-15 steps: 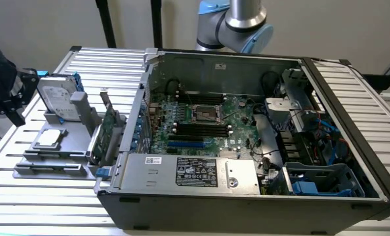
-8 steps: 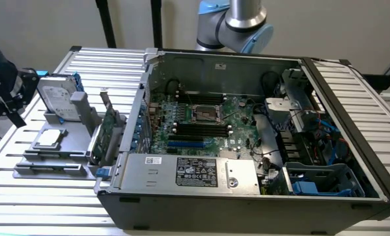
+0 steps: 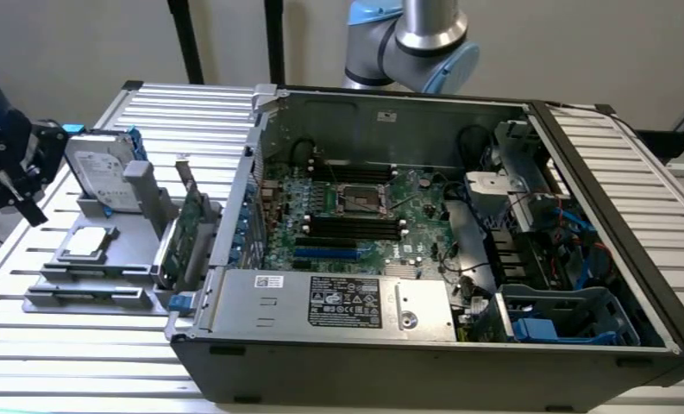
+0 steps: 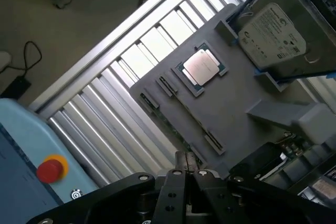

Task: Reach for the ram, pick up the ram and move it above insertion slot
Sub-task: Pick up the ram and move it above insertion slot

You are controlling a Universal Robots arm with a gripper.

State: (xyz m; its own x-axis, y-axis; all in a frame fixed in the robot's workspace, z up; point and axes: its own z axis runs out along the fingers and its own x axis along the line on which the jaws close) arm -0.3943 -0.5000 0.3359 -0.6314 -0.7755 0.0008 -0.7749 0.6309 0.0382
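At the worktop's [image 3: 89,379] edge on the exterior view's left, the tool [image 4: 185,176] hovers narrow and empty over the gray holder [image 4: 231,103], where the ram [image 4: 181,136] apparently stands slotted, not yet grasped.

Lab: open computer [image 3: 434,373], robot arm [image 3: 429,34]

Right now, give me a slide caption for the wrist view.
Gray fixture tray on the slatted table, holding a processor and a hard drive.
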